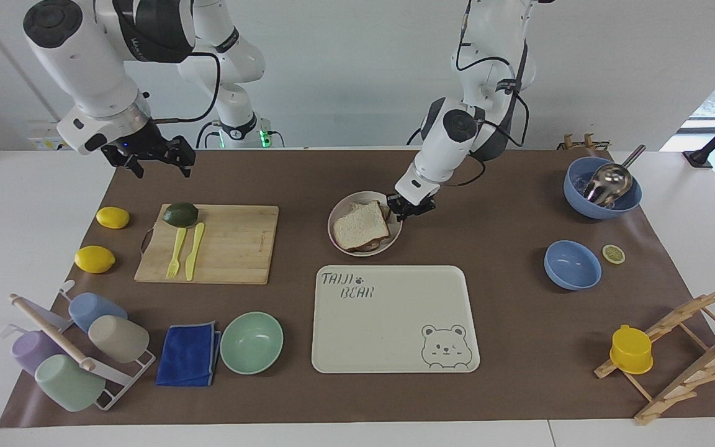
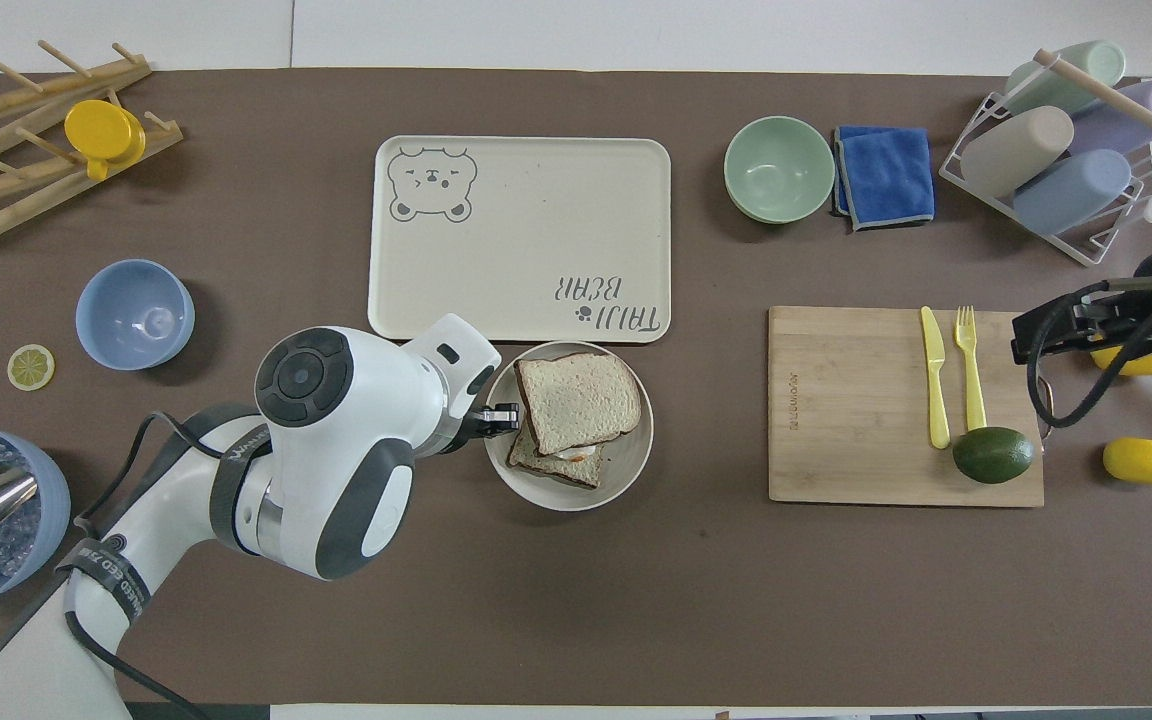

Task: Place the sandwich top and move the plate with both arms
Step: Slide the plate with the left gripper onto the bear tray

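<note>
The sandwich top (image 1: 360, 225) lies flat on the lower slice on the beige plate (image 1: 395, 233), offset so that the lower slice's corner peeks out in the overhead view (image 2: 556, 465). The plate (image 2: 626, 470) is held just above mid-table, just nearer the robots than the bear tray (image 1: 395, 320). My left gripper (image 1: 404, 211) is low at the plate's rim toward the left arm's end, shut on that rim; it also shows in the overhead view (image 2: 504, 418). My right gripper (image 1: 149, 162) waits open and empty, up over the mat's corner near the lemons (image 1: 112, 217).
A cutting board (image 1: 233, 242) with an avocado (image 1: 180, 213), fork and knife lies toward the right arm's end. A mint bowl (image 1: 251, 342), a blue cloth (image 1: 188, 354) and a cup rack (image 1: 75, 351) are farther out. Blue bowls (image 1: 572, 265) and a wooden rack (image 1: 680, 347) stand toward the left arm's end.
</note>
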Robot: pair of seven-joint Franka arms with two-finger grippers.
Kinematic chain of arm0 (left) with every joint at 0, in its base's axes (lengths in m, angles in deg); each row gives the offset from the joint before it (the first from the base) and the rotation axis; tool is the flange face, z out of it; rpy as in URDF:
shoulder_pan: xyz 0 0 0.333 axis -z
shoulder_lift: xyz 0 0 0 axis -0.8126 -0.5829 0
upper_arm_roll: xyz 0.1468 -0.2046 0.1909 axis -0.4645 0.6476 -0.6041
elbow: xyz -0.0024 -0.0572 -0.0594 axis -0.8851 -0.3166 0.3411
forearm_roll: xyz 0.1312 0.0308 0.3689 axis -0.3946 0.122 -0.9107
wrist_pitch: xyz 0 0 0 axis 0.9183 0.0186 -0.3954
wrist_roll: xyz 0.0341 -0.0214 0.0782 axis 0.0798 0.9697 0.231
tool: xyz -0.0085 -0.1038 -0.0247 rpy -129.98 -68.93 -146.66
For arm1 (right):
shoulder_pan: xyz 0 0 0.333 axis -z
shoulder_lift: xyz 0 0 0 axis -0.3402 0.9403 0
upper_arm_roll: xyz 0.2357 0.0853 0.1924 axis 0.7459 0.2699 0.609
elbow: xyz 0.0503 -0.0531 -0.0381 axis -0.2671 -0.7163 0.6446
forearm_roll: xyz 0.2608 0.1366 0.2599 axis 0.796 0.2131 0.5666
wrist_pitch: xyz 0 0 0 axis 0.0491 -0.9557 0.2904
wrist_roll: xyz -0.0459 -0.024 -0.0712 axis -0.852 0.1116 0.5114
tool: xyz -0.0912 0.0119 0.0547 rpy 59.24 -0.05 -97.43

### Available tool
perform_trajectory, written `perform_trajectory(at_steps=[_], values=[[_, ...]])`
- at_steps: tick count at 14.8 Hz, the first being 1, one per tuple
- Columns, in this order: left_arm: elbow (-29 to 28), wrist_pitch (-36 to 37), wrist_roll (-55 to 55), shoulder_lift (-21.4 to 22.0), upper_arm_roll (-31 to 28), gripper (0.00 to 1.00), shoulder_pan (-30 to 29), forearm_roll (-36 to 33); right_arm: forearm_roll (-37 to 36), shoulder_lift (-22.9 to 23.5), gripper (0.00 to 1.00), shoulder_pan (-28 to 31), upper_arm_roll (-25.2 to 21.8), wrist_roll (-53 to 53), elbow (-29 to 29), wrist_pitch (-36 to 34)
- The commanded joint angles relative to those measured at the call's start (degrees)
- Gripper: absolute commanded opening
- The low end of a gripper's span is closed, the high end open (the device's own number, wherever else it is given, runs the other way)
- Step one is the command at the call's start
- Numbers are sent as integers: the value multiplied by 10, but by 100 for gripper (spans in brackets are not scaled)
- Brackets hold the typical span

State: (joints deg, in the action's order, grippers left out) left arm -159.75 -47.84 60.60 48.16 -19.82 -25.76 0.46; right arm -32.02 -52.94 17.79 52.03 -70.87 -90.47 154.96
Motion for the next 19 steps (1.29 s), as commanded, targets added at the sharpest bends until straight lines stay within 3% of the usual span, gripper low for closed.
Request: perform_trajectory(at_steps=[1,6,9,13,16,19], values=[[31,36,-17,8,-2,0,-5,29,0,-8,100,-12,-10,-1,-1,1],[157,84,-26,-55,-2,0,-66,30,0,-5,100,-5,-18,-2,1,8],[262,107,-29,-133,-2,0,-78,30,0,1,100,10,-14,-9,10,8],[350,99,-28,-225,-3,0,-98,27,0,5,100,7,-15,-8,16,12],[392,86,-28,-274,-5,0,-112,21,0,5,100,8,-15,-9,16,12],[390,66,-29,-278,-5,0,-114,13,0,4,100,5,-15,-9,16,10]])
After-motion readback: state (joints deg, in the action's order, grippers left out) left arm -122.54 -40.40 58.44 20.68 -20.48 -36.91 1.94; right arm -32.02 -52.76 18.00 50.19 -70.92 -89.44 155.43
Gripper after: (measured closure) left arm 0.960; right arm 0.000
